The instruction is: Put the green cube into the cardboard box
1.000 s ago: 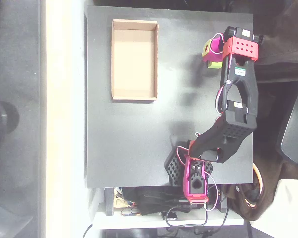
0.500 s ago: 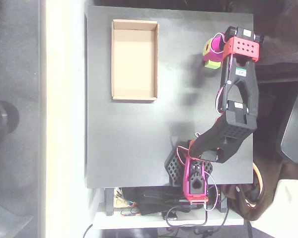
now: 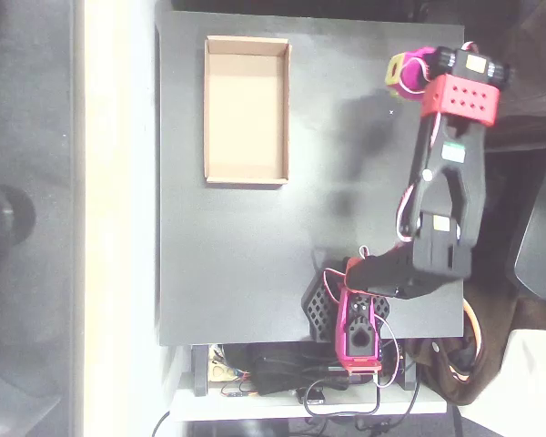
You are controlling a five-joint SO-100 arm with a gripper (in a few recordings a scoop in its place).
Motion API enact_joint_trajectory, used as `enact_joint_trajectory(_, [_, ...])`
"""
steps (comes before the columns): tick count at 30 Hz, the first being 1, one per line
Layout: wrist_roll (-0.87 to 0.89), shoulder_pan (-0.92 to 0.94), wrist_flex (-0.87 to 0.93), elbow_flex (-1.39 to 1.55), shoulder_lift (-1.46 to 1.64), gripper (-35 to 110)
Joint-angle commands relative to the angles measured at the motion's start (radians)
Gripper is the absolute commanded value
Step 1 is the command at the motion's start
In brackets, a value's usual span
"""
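Overhead view: the arm rises from its base at about 6 o'clock on the black surface (image 3: 237, 237) and runs up the right side, its upper links stretched toward 12 o'clock. The magenta claw (image 3: 408, 73) sits at the upper right, at roughly 1 o'clock from the middle of the surface, pointing left toward 9 o'clock. A small yellow-green patch at its tip could be the green cube (image 3: 396, 66) or the claw's own marking; I cannot tell which from here, and no cube lies loose on the surface. My reading is that the cube is pinched at the tip, but whether the claw's fingers are together on it or apart cannot be told from above.

The cardboard box (image 3: 208, 109) lies at about 11 o'clock on the surface, its long axis running 12 to 6, floor bare. It lies toward 9 o'clock from the claw, well apart, with bare surface between. The coming move turns on that gap: a sweep straight left, keeping the tip above the box's near wall.
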Motion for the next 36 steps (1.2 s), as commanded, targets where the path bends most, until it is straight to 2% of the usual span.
enact_joint_trajectory(1, [0.005,0.008,0.009,-0.012,0.192,6])
enact_joint_trajectory(14, [0.005,-0.109,0.003,0.002,0.538,6])
enact_joint_trajectory(31, [0.005,-0.612,0.000,0.003,0.535,6])
enact_joint_trajectory(36, [0.005,-0.696,0.000,0.003,0.465,6])
